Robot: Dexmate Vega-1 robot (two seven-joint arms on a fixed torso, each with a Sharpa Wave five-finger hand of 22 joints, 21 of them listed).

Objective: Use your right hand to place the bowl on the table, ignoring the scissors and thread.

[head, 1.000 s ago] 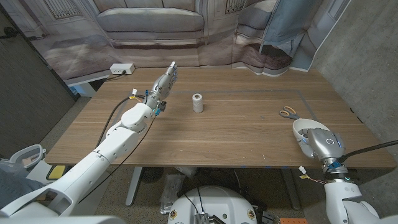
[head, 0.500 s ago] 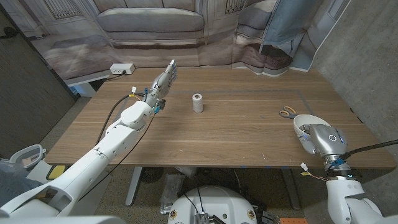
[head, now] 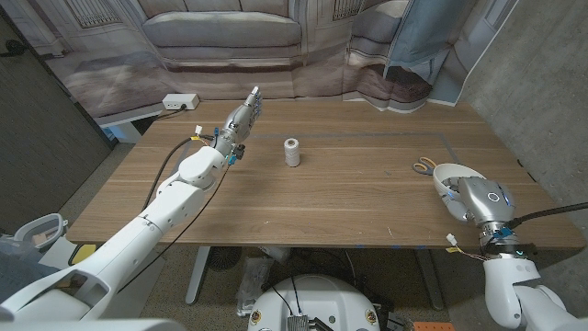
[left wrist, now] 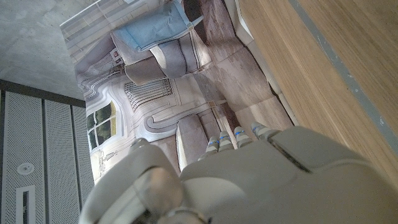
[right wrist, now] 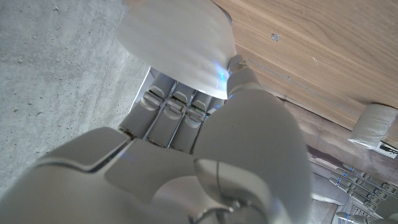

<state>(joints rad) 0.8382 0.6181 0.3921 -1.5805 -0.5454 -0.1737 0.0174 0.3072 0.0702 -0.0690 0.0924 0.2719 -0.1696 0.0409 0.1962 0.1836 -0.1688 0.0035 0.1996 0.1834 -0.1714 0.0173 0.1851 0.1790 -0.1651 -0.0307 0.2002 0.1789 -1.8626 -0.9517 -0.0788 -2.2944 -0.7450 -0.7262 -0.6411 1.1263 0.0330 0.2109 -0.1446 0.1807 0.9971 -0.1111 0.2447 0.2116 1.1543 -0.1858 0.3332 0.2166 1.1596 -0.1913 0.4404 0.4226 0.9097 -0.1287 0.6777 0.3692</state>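
My right hand (head: 462,200) grips a white bowl (head: 457,176) above the table's near right part, close to the front edge. The right wrist view has the bowl (right wrist: 180,43) held in that hand's fingers (right wrist: 174,115), tilted. Scissors with orange and grey handles (head: 424,166) lie just left of the bowl. A white spool of thread (head: 292,152) stands upright near the table's middle; the same spool (right wrist: 374,124) is in the right wrist view. My left hand (head: 242,121) hovers left of the spool with fingers stretched out and holds nothing.
The wooden table (head: 349,198) carries a faint taped rectangle (head: 441,138) across both halves. A white power strip (head: 181,101) sits off the far left corner. A printed sofa backdrop (head: 225,37) hangs behind the table. A concrete wall (head: 542,83) runs along the right.
My right hand has lifted the bowl slightly and carried it right and farther from the front edge. The left arm has barely shifted.
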